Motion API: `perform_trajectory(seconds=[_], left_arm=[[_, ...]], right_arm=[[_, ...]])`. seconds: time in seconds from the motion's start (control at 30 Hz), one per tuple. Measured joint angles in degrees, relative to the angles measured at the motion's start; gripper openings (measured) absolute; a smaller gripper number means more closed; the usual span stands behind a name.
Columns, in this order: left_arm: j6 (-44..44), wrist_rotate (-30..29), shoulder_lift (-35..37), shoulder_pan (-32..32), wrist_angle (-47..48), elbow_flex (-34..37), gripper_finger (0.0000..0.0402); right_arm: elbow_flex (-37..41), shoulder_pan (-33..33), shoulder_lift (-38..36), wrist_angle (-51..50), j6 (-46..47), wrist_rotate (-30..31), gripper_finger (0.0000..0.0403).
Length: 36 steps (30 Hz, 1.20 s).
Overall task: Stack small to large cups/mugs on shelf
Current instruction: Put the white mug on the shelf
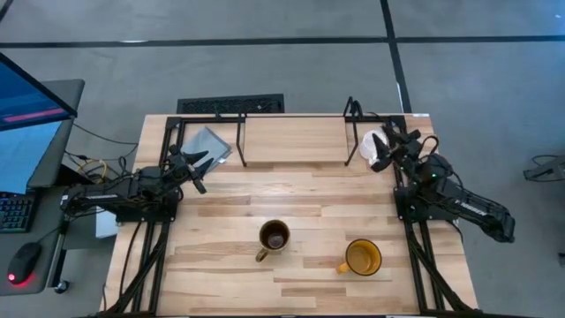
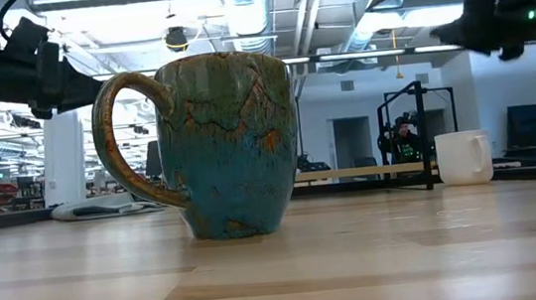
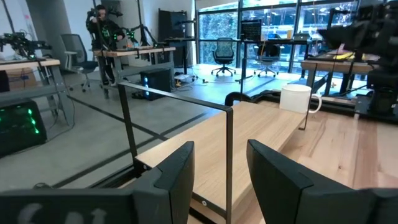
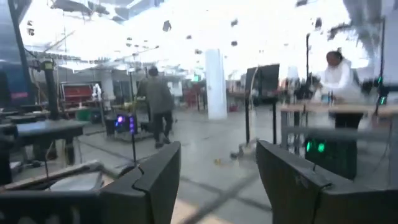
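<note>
In the high view, the blue-green mug [image 1: 274,237] stands upright near the table's middle and the yellow-orange mug [image 1: 362,257] to its right, nearer the front edge. The small white mug [image 1: 372,143] stands at the far right, just outside the black rod shelf's [image 1: 296,116] right legs. My right gripper [image 1: 389,148] moves open above the table near the white mug, and its wrist view [image 4: 217,149] shows only the room. My left gripper [image 1: 198,168] is open at the table's left side, facing the shelf [image 3: 186,99] and the white mug [image 3: 297,99].
A flat black slotted strip [image 1: 231,104] lies beyond the table's far edge. A grey sheet [image 1: 207,143] lies at the far left by the shelf's left legs. The low view shows the blue-green mug [image 2: 228,144] close up and the white mug [image 2: 463,157] farther back. People move in the room behind.
</note>
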<state>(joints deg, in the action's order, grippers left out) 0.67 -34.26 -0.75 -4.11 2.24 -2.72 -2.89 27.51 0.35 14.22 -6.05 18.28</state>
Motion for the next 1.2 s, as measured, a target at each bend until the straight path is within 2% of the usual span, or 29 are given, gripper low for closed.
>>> perform_trajectory(seconds=[0.1, 0.37, 0.63, 0.77, 0.9, 1.03, 1.2], left_arm=[[0.0, 0.0, 0.0, 0.0, 0.0, 0.0, 0.014], [0.0, 0.0, 0.0, 0.0, 0.0, 0.0, 0.014], [0.0, 0.0, 0.0, 0.0, 0.0, 0.0, 0.014], [0.0, 0.0, 0.0, 0.0, 0.0, 0.0, 0.014], [0.0, 0.0, 0.0, 0.0, 0.0, 0.0, 0.014], [0.0, 0.0, 0.0, 0.0, 0.0, 0.0, 0.014], [0.0, -0.2, 0.0, 0.0, 0.0, 0.0, 0.014]], right_arm=[[-2.6, 0.0, 0.0, 0.2, -3.0, 0.0, 0.0233], [-7.0, 0.0, 0.0, 3.5, -3.3, 0.1, 0.0233], [-9.3, 0.0, 0.0, 8.4, 2.4, 0.0, 0.0233], [-10.3, 0.0, 0.0, 9.2, 2.4, -0.1, 0.0233], [-14.6, -0.3, 1.0, 4.8, -3.0, -0.4, 0.0228], [-23.0, -1.1, 5.7, -3.8, -9.0, -0.4, 0.0216], [-38.4, -1.6, 16.0, -24.2, -11.1, 0.3, 0.0201]])
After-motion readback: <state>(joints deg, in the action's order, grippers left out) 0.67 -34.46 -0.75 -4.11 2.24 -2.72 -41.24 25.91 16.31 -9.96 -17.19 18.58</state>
